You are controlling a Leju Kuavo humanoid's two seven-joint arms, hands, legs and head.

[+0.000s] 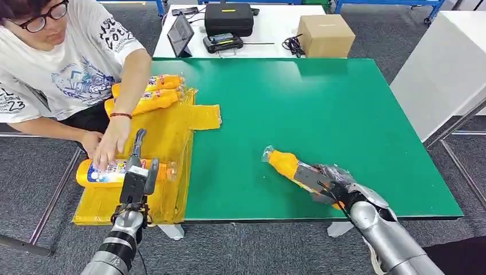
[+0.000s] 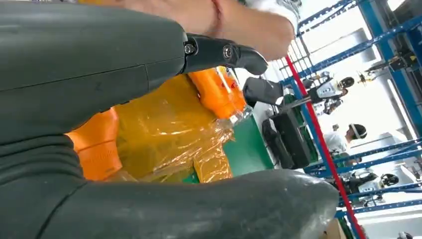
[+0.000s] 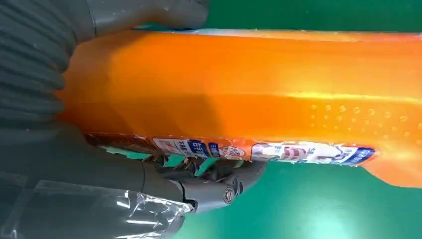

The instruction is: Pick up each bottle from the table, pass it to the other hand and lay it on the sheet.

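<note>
Right of the sheet (image 1: 166, 143), the right hand (image 1: 329, 186) grips a bottle (image 1: 285, 163), cap toward the sheet. Left hand (image 1: 137, 177) hovers empty over the sheet, fingers apart

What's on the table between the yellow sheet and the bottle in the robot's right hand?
Nothing: head view shows bare green tabletop between yellow plastic sheet and orange bottle.

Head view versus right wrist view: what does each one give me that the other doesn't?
Head view alone: the yellow plastic sheet with three orange bottles on it, a person's hand on the nearest one, and the left hand beside it. Right wrist view alone: the printed label strip along the gripped bottle. Both: the right hand gripping the orange plastic bottle over the green table.
</note>
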